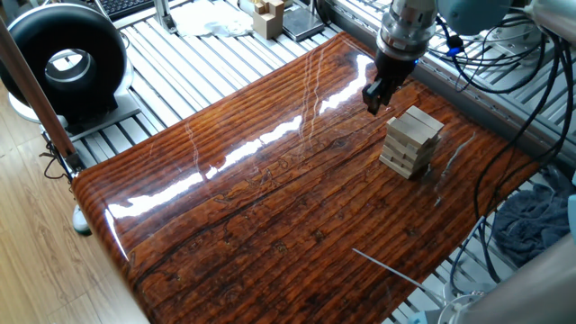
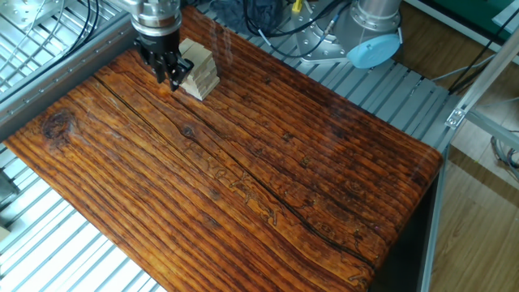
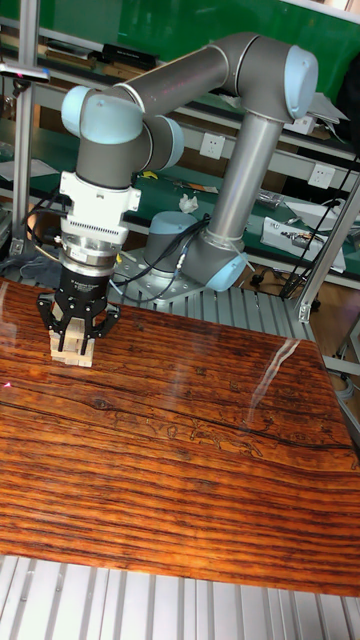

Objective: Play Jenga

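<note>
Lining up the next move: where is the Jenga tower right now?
In one fixed view, the Jenga tower stands near the wooden table's far right edge, just beside the pincer.

Short pale crosswise-layered Jenga tower (image 1: 412,140), upright.

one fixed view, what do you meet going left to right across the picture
black round fan → tan wooden pieces at the top edge → claw → Jenga tower → blue-grey cloth
</note>
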You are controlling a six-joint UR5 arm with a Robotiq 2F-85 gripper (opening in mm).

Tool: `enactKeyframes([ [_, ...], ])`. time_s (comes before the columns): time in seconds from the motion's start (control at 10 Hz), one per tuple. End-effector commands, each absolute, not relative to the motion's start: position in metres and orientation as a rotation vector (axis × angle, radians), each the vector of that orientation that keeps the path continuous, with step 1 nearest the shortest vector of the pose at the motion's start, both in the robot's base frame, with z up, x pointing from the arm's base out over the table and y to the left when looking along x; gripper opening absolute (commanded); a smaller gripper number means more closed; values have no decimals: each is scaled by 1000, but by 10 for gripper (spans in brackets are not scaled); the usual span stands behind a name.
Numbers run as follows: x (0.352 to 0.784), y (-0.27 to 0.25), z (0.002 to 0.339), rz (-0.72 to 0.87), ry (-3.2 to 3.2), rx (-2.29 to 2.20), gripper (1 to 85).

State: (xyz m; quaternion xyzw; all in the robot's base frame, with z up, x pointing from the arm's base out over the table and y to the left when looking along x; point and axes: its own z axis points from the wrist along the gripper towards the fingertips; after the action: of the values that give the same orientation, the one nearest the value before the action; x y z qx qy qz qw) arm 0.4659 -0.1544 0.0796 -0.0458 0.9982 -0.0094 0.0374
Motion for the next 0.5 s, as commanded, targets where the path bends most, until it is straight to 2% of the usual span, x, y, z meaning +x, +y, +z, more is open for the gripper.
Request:
enactKeyframes([
  [0.0, 459, -160, 74, -37, 3076, -185, 373],
  [0.4, 452, -163, 74, -46, 3093, -216, 370],
])
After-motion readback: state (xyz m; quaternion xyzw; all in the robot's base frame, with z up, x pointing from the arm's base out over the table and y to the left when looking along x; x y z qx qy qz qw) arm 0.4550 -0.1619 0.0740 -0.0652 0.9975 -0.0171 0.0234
